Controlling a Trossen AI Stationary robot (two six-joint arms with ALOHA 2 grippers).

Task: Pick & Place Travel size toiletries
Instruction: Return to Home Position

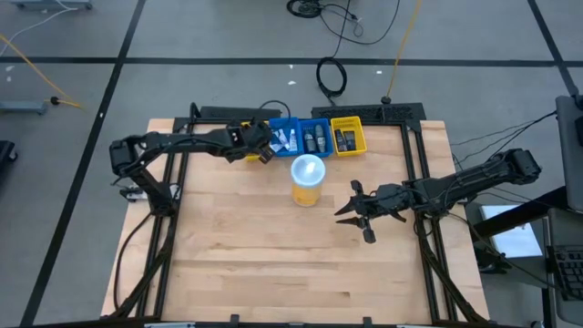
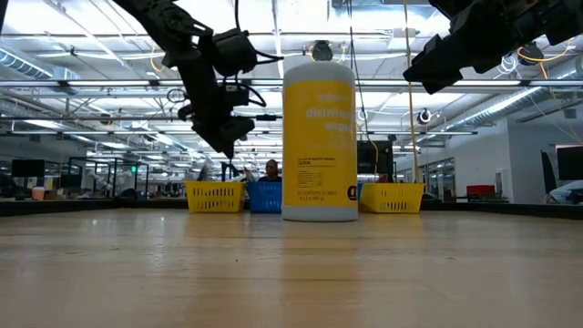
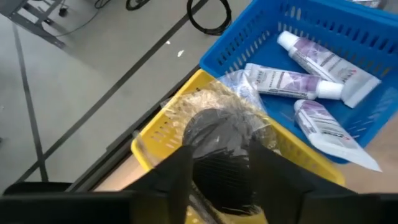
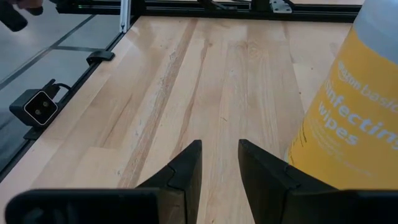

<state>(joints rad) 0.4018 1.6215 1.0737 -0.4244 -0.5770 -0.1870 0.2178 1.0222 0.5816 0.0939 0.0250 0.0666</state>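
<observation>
My left gripper (image 3: 224,177) hangs over the left yellow bin (image 3: 163,129) at the table's far edge, also seen from above (image 1: 261,148). Its fingers stand apart with a round dark grey packet (image 3: 219,144) in crinkled clear wrap between them, above the bin's inside. Three white tubes (image 3: 292,81) with purple print lie flat in the blue bin (image 3: 297,17) beside it. Dark mini bottles (image 1: 316,138) lie in the other bins. My right gripper (image 1: 357,215) waits open over bare wood, right of the yellow canister (image 1: 308,179). My left gripper comes slanting down from the table's left side, one finger (image 3: 177,177) on each side of the round packet's lower part (image 3: 217,186). Whether the fingers touch the packet or its wrap, I cannot tell. The packet's underside is hidden, so what it rests on does not show.
Four small bins stand in a row at the far edge: yellow, blue (image 1: 284,137), blue (image 1: 316,138), yellow (image 1: 349,137). The tall yellow canister (image 2: 319,137) with a pale lid stands mid-table. Black frame rails (image 1: 419,182) run along the table's sides. Bare wood lies toward the near edge.
</observation>
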